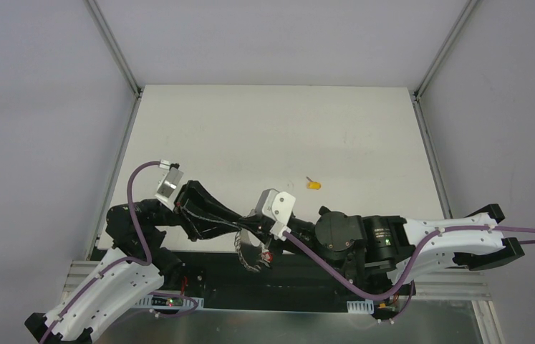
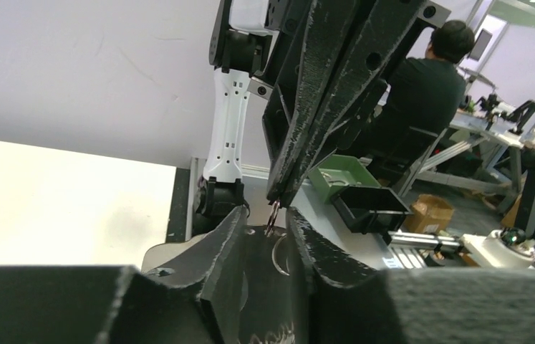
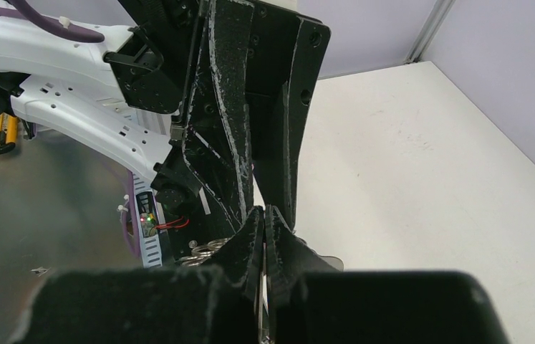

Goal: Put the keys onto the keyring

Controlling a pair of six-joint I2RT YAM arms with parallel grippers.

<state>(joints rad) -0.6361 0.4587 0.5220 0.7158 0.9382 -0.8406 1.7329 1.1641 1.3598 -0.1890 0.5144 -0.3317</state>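
The bare white tabletop [image 1: 264, 129] is matt and faintly scuffed. Pale grey walls close it on three sides, with aluminium corner posts [image 1: 114, 46] at the back. A small silver key with a yellow plastic head [image 1: 314, 185] lies alone on it.

Nearer than that key and to its left, at the tabletop's near edge, hangs the thin silver keyring [image 1: 253, 256] with its cluster of keys, where both arms meet.

The left tool [image 2: 268, 233] has its fingers apart around an arc of the ring; whether they press it I cannot tell. The right tool [image 3: 265, 213] is pressed together.

Beyond that edge, a person in black [image 2: 432, 86] sits facing away, near a green tray [image 2: 339, 179].
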